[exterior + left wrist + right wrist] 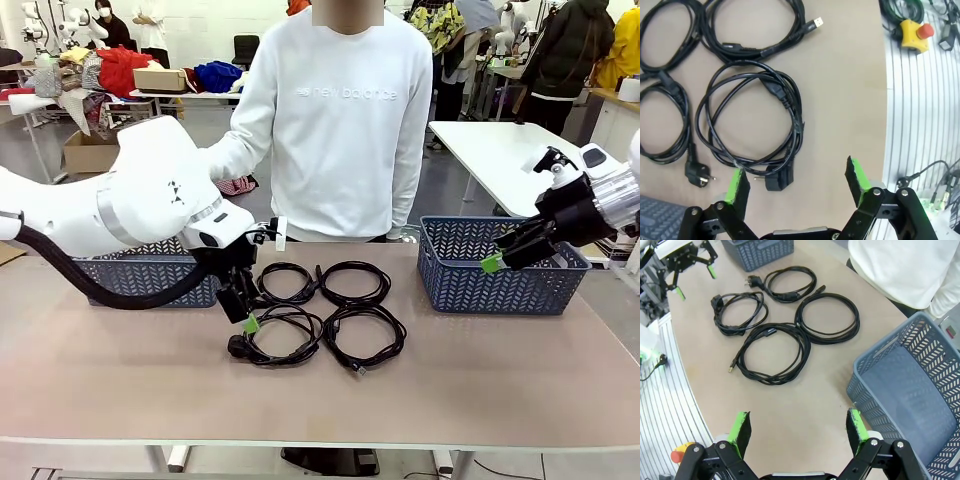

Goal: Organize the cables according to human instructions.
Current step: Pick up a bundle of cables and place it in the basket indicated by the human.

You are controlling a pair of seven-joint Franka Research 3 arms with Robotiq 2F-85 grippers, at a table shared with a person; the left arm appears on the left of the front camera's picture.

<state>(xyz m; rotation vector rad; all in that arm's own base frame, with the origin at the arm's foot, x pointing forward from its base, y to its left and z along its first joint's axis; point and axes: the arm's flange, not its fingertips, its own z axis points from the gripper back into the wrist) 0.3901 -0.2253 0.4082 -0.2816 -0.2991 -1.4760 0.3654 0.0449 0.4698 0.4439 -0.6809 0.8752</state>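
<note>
**Left gripper** [246,320]: I read its green-padded jaws as spread wide and pinching nothing, low over the desk. From its wrist camera, the angled black plug [777,180] of the near-left cable [796,117] lies on the desk in the gap between the pads. I cannot tell whether anything touches.

**Right gripper** [797,426]: jaws likewise spread and empty, in the air above the desk's right part, just beside the right-hand blue-grey lattice plastic basket [500,290].

**The four thin black cables** [317,285] lie flat mid-desk in a two-by-two block, set close together, some touching. Each coil is near-round, so I see no clear long axis.
- **Near-left cable:** its plug points toward the desk's left edge.
- **Far-left cable** [689,131]: its chunky round plug [698,175] lies on the side toward the left-hand basket of the same kind [150,282].
- **Near-right cable** [765,50]: its slim metal-tipped connector [816,22] points toward the near edge.
- **Far-right cable** [855,320]: I cannot make out its ends.

**Surface and room:** The smooth tan desk [520,380] has a person in a white sweatshirt [340,150] standing at its far edge. Tables heaped with clothing and other people are behind. Past the near edge I see ribbed white flooring and a yellow box with a red button [914,37].
</note>
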